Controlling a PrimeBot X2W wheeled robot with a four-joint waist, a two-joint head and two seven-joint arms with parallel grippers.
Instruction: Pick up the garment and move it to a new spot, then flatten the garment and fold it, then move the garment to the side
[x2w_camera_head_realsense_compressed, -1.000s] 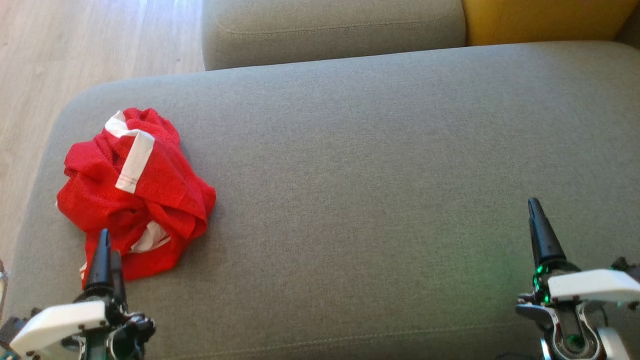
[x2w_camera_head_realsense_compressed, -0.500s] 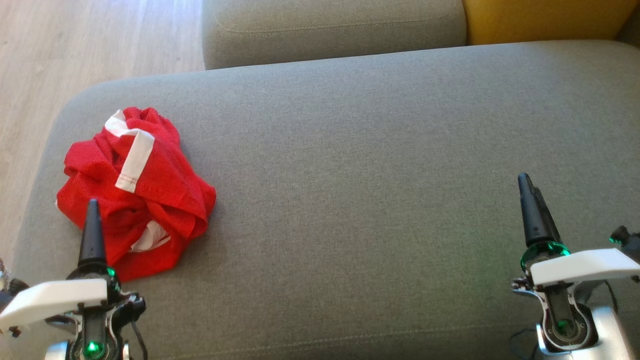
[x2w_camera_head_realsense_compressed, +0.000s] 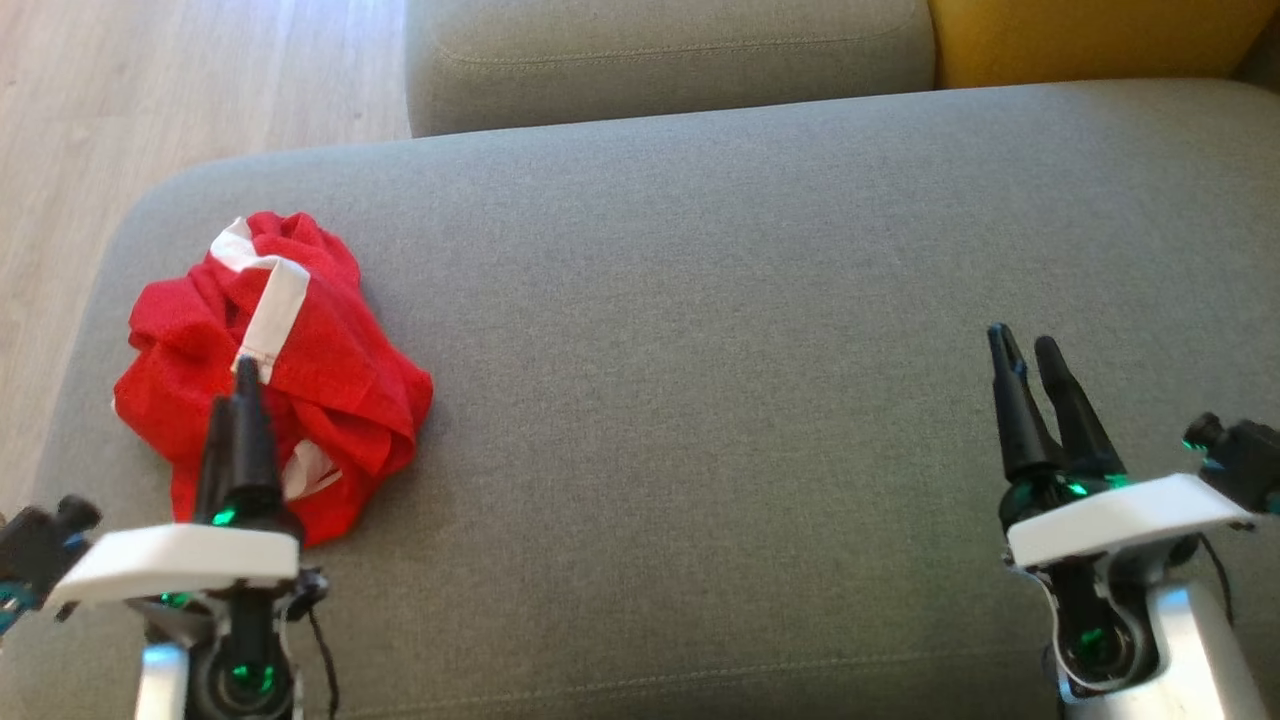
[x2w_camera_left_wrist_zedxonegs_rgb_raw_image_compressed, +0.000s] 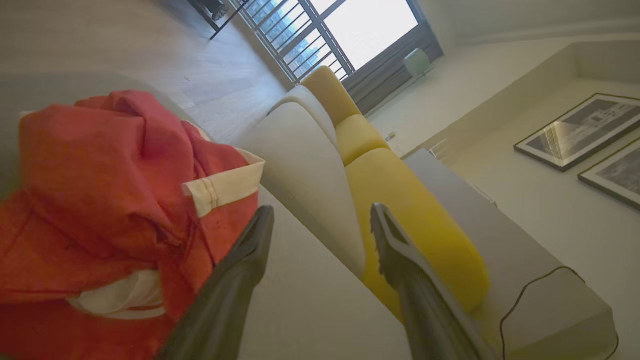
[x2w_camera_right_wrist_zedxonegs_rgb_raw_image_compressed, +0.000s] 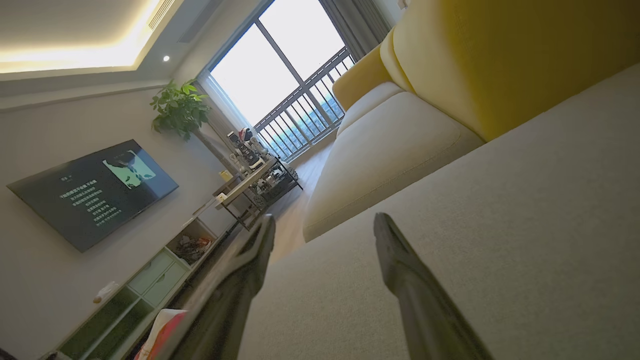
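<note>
Head view: left hand (x2w_camera_head_realsense_compressed: 236, 388) partly hides garment (x2w_camera_head_realsense_compressed: 335, 375).

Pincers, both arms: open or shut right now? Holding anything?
Left pincer: open, holding nothing, poised at the red garment.
Right pincer: open, holding nothing, above the grey sofa seat.

The garment (x2w_camera_head_realsense_compressed: 330, 370) is lying in a crumpled heap, bright red, with white trim bands showing among its folds and one band running down over the top. It is sitting bunched up near the left end of the grey sofa cushion (x2w_camera_head_realsense_compressed: 700, 330), close to its rounded corner.
</note>
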